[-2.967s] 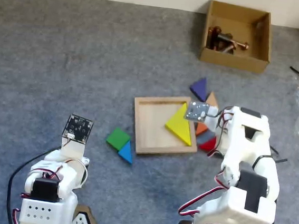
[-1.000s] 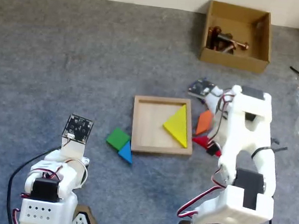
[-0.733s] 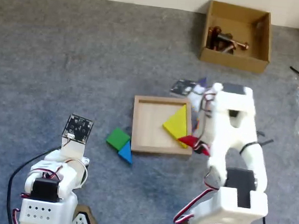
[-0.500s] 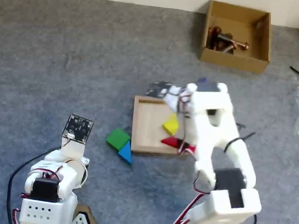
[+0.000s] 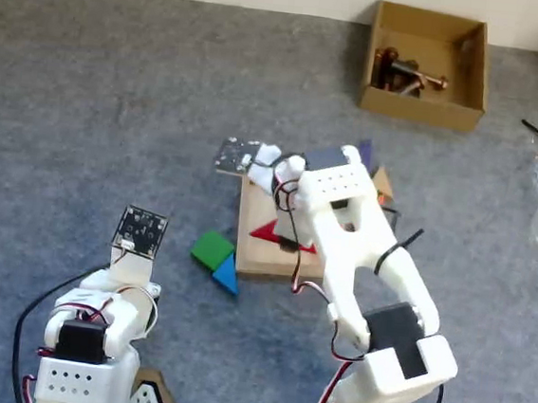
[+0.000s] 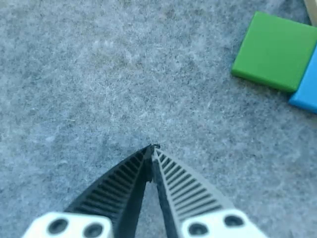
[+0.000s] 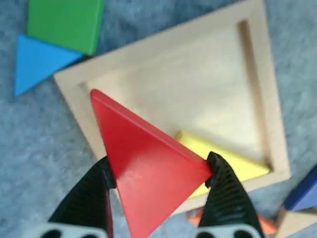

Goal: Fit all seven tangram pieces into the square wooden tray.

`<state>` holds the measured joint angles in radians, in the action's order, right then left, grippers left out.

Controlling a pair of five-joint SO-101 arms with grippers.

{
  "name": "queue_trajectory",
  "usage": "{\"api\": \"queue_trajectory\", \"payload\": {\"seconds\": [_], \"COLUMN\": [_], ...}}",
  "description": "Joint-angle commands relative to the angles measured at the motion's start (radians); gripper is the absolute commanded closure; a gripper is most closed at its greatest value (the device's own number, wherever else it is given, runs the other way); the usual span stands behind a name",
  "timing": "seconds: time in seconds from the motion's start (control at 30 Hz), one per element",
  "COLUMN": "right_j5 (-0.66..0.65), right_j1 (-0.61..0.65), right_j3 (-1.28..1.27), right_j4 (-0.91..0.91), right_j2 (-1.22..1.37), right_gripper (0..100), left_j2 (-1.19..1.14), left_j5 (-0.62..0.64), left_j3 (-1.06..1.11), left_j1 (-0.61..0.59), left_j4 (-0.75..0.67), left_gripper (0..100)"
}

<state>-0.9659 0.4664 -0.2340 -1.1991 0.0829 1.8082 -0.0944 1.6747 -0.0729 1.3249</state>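
Over tray (image 7: 268, 99), right gripper (image 7: 158, 166) grips red triangle (image 7: 143, 148).

We see a mottled grey, felt-like worktop (image 5: 118, 82). The tray (image 7: 270, 109) is pale bare wood with faint grain. We count a bright red triangle (image 7: 148, 183), a yellow triangle (image 7: 230, 163), a green square (image 7: 64, 22), a light blue triangle (image 7: 37, 62), a dark blue piece (image 7: 304, 193) and an orange sliver (image 7: 267, 225). We find the left tool (image 6: 152, 148) and the right tool (image 7: 159, 163) black with ribbed faces, the right arm (image 5: 361, 239) white, and the box (image 5: 416, 106) brown cardboard
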Motion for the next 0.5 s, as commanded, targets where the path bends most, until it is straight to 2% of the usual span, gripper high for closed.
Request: {"api": "queue_trajectory", "payload": {"seconds": [0.0, 0.23, 0.47], "right_j5": [0.012, 0.006, 0.003], "right_j1": [0.030, 0.041, 0.044], "right_j3": [0.012, -0.122, -0.171], "right_j4": [0.061, 0.197, 0.213], "right_j2": [-0.013, -0.013, -0.013], "right_gripper": [99.3, 98.9, 98.8], "left_j2": [0.005, 0.005, 0.005], "left_j5": [0.008, 0.008, 0.008], "left_j3": [0.021, 0.021, 0.021], "left_j1": [0.024, 0.024, 0.024], "left_j4": [0.003, 0.003, 0.003], "left_gripper": [99, 99, 99]}}
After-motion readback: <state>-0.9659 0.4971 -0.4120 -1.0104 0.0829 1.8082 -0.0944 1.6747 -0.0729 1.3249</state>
